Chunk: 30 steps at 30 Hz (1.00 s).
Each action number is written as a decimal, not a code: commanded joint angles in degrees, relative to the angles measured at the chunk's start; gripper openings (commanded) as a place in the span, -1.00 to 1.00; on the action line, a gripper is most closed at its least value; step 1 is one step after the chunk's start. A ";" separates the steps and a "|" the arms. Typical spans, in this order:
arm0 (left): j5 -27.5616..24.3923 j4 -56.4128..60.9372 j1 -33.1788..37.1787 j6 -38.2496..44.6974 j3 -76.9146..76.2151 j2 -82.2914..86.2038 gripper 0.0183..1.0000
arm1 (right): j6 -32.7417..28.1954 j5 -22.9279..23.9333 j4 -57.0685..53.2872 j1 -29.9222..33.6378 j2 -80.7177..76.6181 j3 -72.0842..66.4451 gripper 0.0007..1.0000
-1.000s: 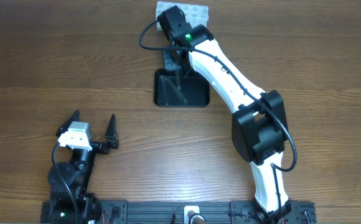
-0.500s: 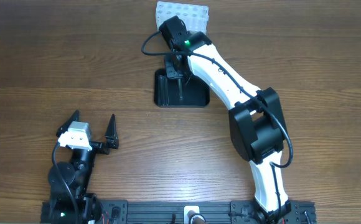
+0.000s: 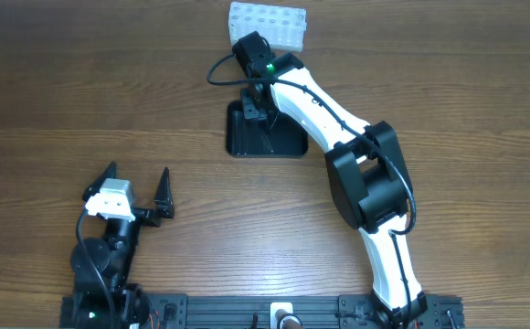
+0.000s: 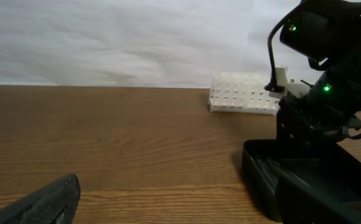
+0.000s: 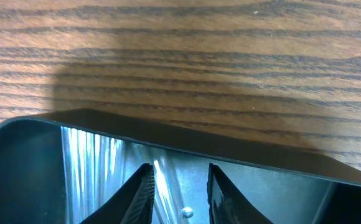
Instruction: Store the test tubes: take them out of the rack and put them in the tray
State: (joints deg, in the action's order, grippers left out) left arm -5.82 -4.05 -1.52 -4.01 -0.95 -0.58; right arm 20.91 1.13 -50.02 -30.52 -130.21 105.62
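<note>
Test tubes (image 5: 90, 165) lie side by side as glassy streaks in one end of the black tray (image 5: 230, 155), which sits on the tabletop (image 3: 64, 91) just on the near side of the white rack (image 3: 267, 26). The right end effector (image 5: 178, 168) is down inside the tray. Its fingers are drawn close together with only a narrow gap, and a bright tube (image 5: 160, 180) runs between them, so it appears to be letting go of that one. The released tube's long axis points straight out from the fingers, roughly parallel to the tubes already laid down and aimed at the tray wall ahead.

That alignment is what the release seems to depend on. With the tube lying beside its neighbours and low in the tray, letting go should leave it flat rather than crossed over them.

The rack lies just beyond the tray from the right arm, which is by far the nearer arm. I cannot tell whether any tubes remain in the rack.

The left end effector (image 3: 139, 170) rests well apart, close to its base, with its fingers spread wide and nothing between them.
</note>
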 commanded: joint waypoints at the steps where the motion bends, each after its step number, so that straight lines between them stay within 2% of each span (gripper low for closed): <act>1: -0.57 0.20 0.26 1.01 0.61 0.42 1.00 | -1.77 -0.24 1.29 -0.20 4.42 0.87 -0.15; 5: -0.57 0.20 0.26 1.01 0.61 0.42 1.00 | -5.38 1.03 3.87 -0.13 9.75 0.87 -0.02; 7: -0.57 0.20 0.26 1.01 0.61 0.42 1.00 | -6.38 4.76 6.36 0.02 11.96 0.87 0.17; 11: -0.57 0.20 0.26 1.01 0.61 0.42 1.00 | -10.51 15.69 16.61 0.68 13.42 0.85 0.61; 13: -0.57 0.20 0.26 1.01 0.61 0.42 1.00 | -11.93 18.82 22.88 1.57 12.15 0.85 0.76; 16: -0.57 0.20 0.26 1.01 0.61 0.42 1.00 | -14.40 19.12 31.06 3.34 9.07 0.85 0.83; 21: -0.59 0.20 0.26 1.01 0.61 0.42 1.00 | -14.58 19.10 39.10 6.71 3.56 0.85 0.90; 30: -0.57 0.20 0.26 1.01 0.61 0.42 1.00 | -14.05 19.06 44.81 9.92 -2.34 0.87 0.93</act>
State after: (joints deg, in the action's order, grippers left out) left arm -5.82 -4.05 -1.52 -4.01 -0.95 -0.58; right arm 7.11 19.33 -6.33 -20.47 -132.20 106.48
